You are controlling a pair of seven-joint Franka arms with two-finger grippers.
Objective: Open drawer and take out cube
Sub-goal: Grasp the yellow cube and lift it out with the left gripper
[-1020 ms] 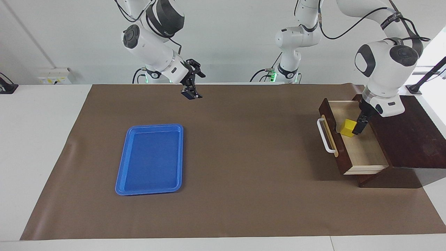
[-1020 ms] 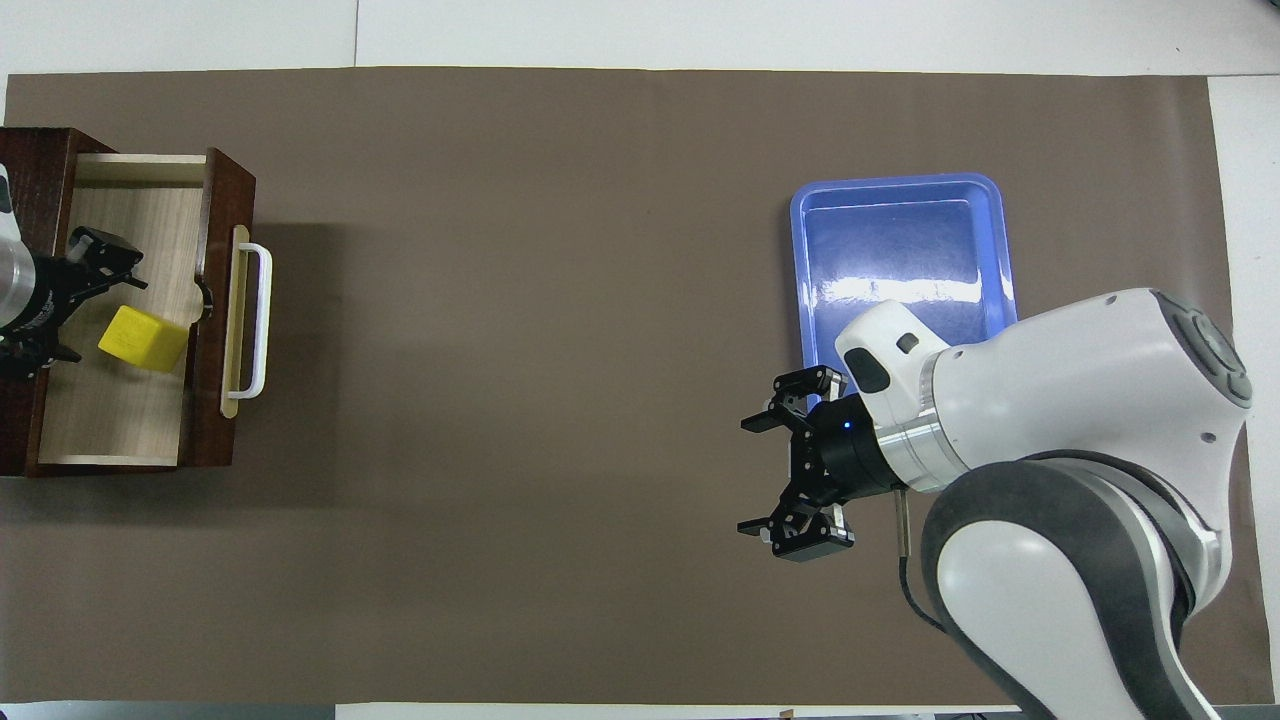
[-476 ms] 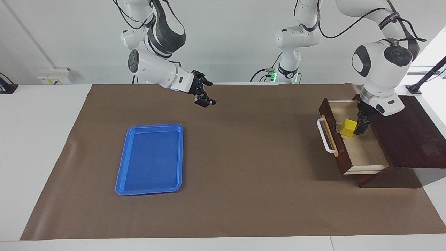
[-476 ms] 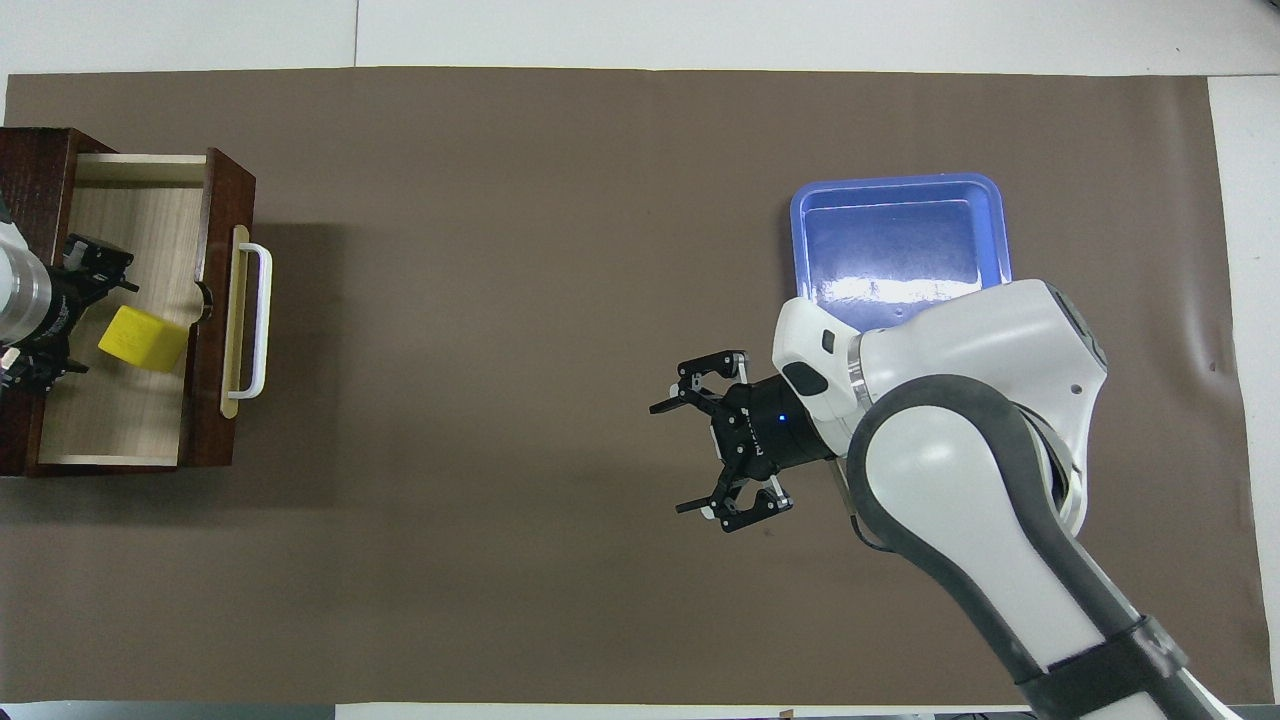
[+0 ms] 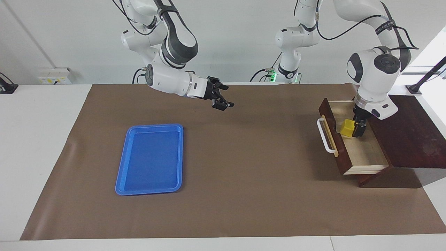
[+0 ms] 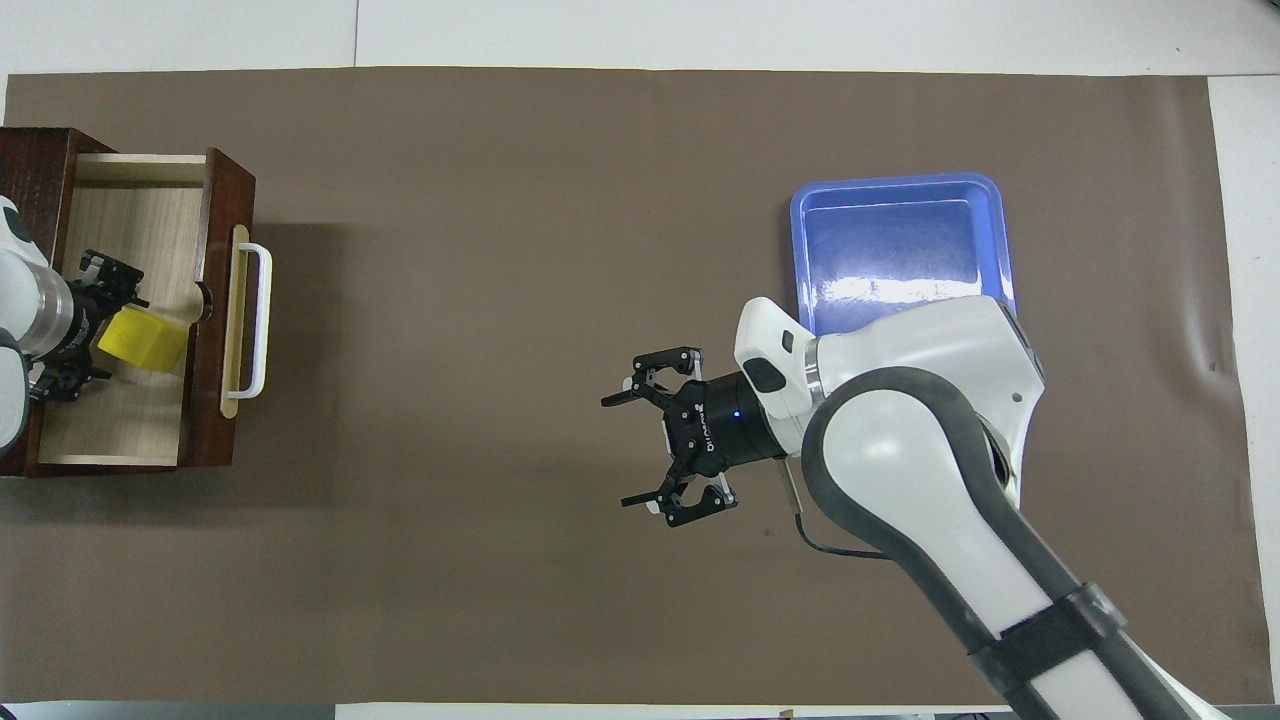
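The dark reddish-brown wooden drawer (image 5: pixel 352 146) stands pulled out, the small yellow cube (image 5: pixel 347 127) inside on its pale floor. The left gripper (image 5: pixel 358 130) reaches into it around the cube; whether it grips, I cannot tell. The right gripper (image 5: pixel 223 101) hangs spread wide over the brown mat (image 5: pixel 244 181), near the flat blue plastic tray (image 5: pixel 150 159)

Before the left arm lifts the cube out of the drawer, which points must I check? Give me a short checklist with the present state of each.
1. Drawer pulled open: ok.
2. Cube in the drawer, visible: ok.
3. Left gripper down at the cube: ok.
4. Firm grip on the cube: cannot tell.
5. Right gripper open, over bare mat away from the drawer: ok.
6. Blue tray empty: ok.
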